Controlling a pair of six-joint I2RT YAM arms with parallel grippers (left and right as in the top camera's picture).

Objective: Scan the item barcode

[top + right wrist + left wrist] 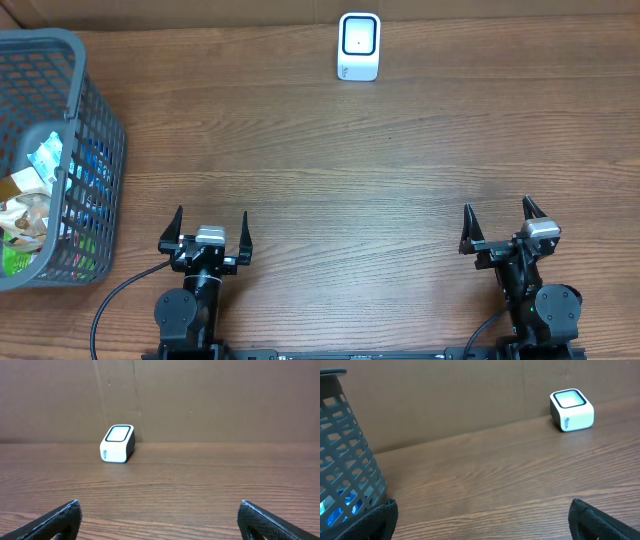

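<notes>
Table [350, 170] wood-grain, cardboard wall [200, 400] behind; left pincer [212, 213], right pincer [497, 205] spread wide, empty.

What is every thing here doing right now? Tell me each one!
Left pincer: open, empty.
Right pincer: open, empty.
Barcode scanner: standing on the table, nothing near it.
Basket: upright, partly filled.
Packets: piled inside it, untouched.

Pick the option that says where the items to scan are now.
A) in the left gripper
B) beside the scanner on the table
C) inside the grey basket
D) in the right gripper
C: the packets lie inside the grey basket; the left gripper and right gripper are open and empty.
</notes>
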